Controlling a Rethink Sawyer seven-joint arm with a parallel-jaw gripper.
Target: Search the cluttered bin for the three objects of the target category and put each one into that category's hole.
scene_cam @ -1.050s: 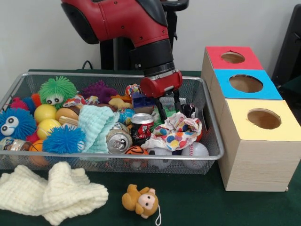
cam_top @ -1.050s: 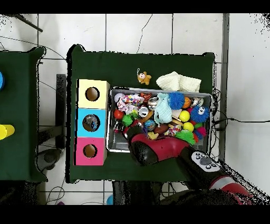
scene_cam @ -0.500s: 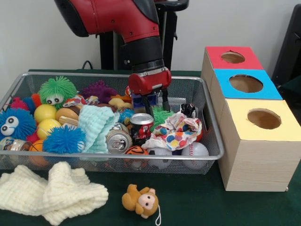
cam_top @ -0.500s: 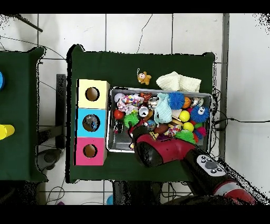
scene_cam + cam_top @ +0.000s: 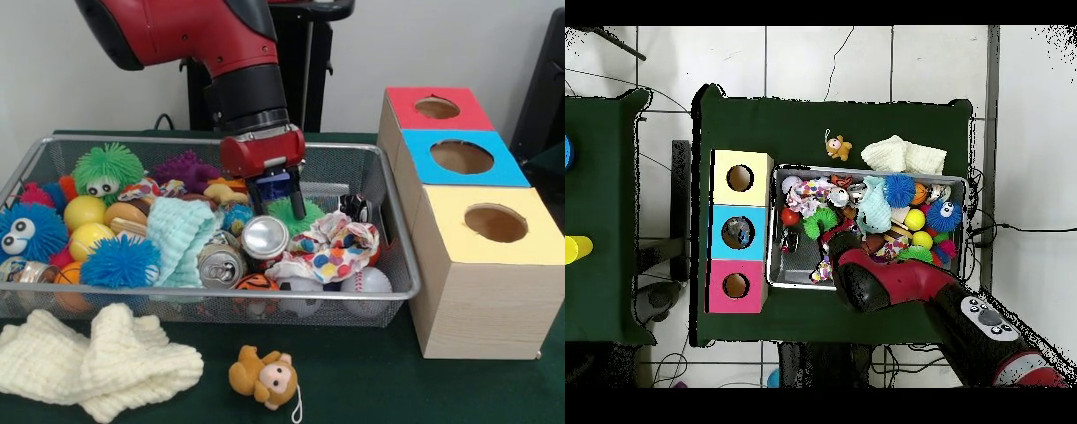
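Observation:
My gripper hangs open in the wire bin, its fingers just above and behind a tipped can whose silver top faces forward. A second can lies to the left of it, against a teal cloth. To the right stand three boxes with round holes in their tops: red, blue and yellow. In the overhead view the red arm covers the gripper, and the yellow box, blue box and red box line up left of the bin.
The bin is packed with spiky balls, yellow balls, a polka-dot cloth and baseballs. A green spiky ball sits behind the gripper. On the table in front lie a cream cloth and a monkey toy.
The arm has swung left across the bin in the front view. The red can that stood upright now lies tipped with its silver top facing forward.

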